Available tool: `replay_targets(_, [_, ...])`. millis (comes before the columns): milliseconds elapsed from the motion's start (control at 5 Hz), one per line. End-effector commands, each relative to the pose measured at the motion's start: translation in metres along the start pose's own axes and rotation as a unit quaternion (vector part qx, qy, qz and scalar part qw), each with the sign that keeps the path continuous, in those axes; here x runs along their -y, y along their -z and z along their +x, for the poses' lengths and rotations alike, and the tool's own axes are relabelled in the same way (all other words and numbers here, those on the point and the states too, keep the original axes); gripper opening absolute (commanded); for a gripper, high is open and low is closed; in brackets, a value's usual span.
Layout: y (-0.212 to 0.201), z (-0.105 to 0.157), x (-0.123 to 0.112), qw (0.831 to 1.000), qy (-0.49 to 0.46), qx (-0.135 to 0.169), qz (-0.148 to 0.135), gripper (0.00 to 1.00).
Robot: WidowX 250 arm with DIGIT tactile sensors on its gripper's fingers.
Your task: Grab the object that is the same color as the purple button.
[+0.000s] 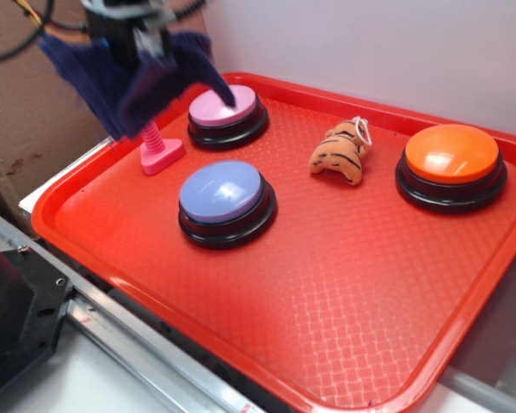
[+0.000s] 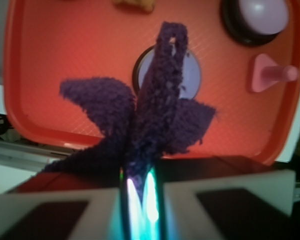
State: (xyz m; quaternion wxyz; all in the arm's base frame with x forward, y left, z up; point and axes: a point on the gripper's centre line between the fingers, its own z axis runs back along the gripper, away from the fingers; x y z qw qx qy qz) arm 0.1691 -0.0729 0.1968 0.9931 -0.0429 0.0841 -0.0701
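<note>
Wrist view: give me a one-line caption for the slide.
Gripper shut on the purple rag, dangling over the red tray, with the purple button partly hidden behind it.

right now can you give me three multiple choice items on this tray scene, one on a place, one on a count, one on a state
1. Where is the tiger plush?
A. between the pink button and the orange button
B. on the purple button
C. off the tray

2. How many dome buttons sit on the tray?
A. two
B. three
C. four

3. The gripper is
A. open and empty
B. shut on the purple rag
C. pressing a button

Answers: 1 A, it lies between the pink button and the orange button. 2 B, those plus the purple button. 3 B, the purple rag hangs pinched, lifted off the tray.
</note>
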Motion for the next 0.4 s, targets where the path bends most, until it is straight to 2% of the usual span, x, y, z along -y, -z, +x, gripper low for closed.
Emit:
replay_targets(0, [-0.042, -0.03, 0.006, 0.994, -0.043, 0.076, 0.071, 0.0])
replay_targets(200, [-0.05, -0.046, 0.013, 0.99, -0.055, 0.091, 0.091, 0.0])
